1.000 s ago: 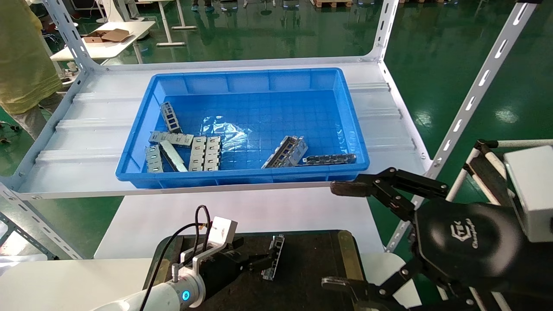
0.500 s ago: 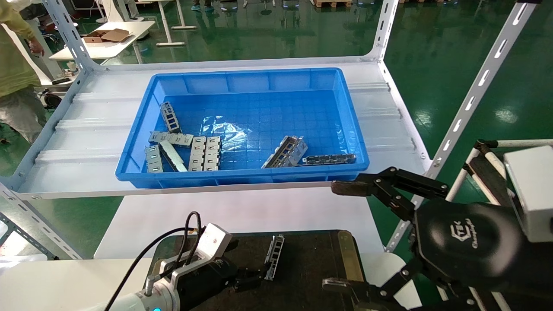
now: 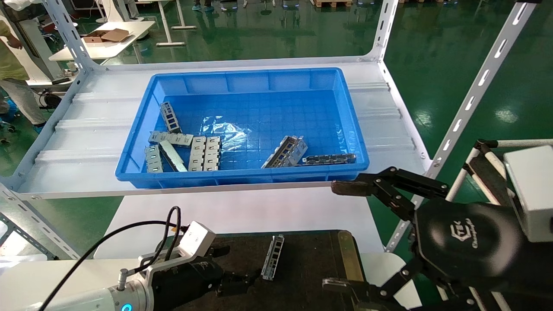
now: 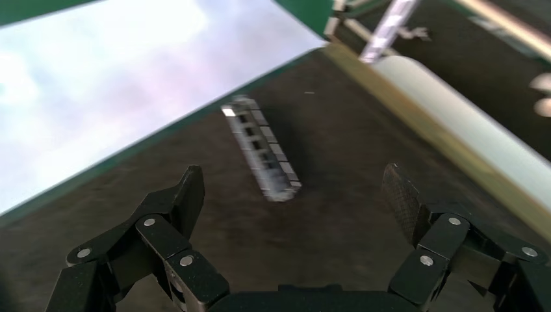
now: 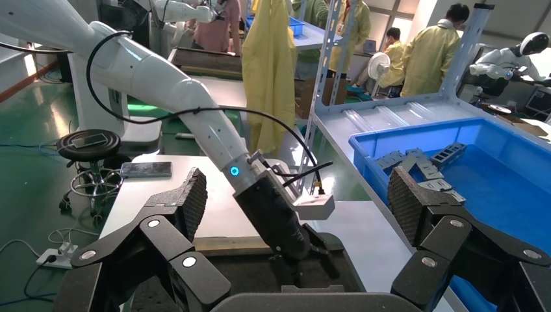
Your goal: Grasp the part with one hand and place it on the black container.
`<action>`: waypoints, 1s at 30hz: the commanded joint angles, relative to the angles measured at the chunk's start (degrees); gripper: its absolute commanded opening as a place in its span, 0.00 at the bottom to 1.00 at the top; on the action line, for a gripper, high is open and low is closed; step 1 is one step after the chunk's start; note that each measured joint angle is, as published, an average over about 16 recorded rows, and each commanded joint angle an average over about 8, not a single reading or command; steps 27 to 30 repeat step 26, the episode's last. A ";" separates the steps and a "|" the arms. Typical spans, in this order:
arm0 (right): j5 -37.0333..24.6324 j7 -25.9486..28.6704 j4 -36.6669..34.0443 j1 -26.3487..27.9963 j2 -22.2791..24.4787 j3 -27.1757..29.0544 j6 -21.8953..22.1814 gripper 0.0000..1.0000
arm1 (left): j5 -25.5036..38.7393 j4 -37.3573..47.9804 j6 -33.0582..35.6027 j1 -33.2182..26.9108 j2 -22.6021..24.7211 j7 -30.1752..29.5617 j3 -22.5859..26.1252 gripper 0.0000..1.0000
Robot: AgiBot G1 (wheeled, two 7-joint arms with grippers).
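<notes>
Part: the metal bracket (image 3: 273,257) lies free on the black container (image 3: 311,259), lower centre.
Left gripper (image 3: 242,283): fingers spread, empty; it should be withdrawn straight, clear of the bracket.
Right gripper (image 3: 341,235): parked lower right, fingers spread.

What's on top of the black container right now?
One part lies flat on the black container. The open left gripper hides its near-left area.

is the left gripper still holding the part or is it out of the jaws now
Out. The part lies flat on the black container, and the left gripper is open, its fingers spread clear of it on either side.
</notes>
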 commanded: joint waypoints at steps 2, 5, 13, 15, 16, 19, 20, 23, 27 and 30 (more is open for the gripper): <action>0.01 0.00 0.00 0.00 0.00 -0.01 0.00 1.00 | -7.12 0.04 5.00 -0.26 -0.95 5.28 -2.17 1.00; 0.01 -0.01 0.00 0.00 0.01 -0.02 0.01 1.00 | -14.58 0.29 9.25 1.72 -1.57 13.14 -6.10 1.00; 0.03 -0.02 0.00 0.01 0.02 -0.04 0.02 1.00 | -26.63 0.87 15.25 7.98 -3.30 27.21 -13.91 1.00; 0.03 -0.02 0.00 0.01 0.02 -0.05 0.02 1.00 | -27.96 0.89 16.13 8.71 -3.82 28.46 -14.82 1.00; 0.03 -0.02 0.00 0.01 0.02 -0.05 0.02 1.00 | -28.53 0.89 16.52 9.00 -4.09 28.94 -15.21 1.00; 0.04 -0.03 0.00 0.01 0.02 -0.06 0.02 1.00 | -29.88 0.88 17.47 9.64 -4.86 29.93 -16.14 1.00; 0.04 -0.03 0.00 0.01 0.02 -0.06 0.03 1.00 | -30.25 0.88 17.72 9.81 -5.11 30.15 -16.39 1.00; 0.05 -0.03 0.00 0.02 0.03 -0.07 0.03 1.00 | -31.20 0.87 18.33 10.29 -5.79 30.68 -17.04 1.00; 0.05 -0.04 0.00 0.02 0.03 -0.07 0.03 1.00 | -31.61 0.86 18.58 10.52 -6.12 30.89 -17.33 1.00; 0.05 -0.04 0.00 0.02 0.03 -0.07 0.03 1.00 | -31.61 0.86 18.58 10.52 -6.12 30.89 -17.33 1.00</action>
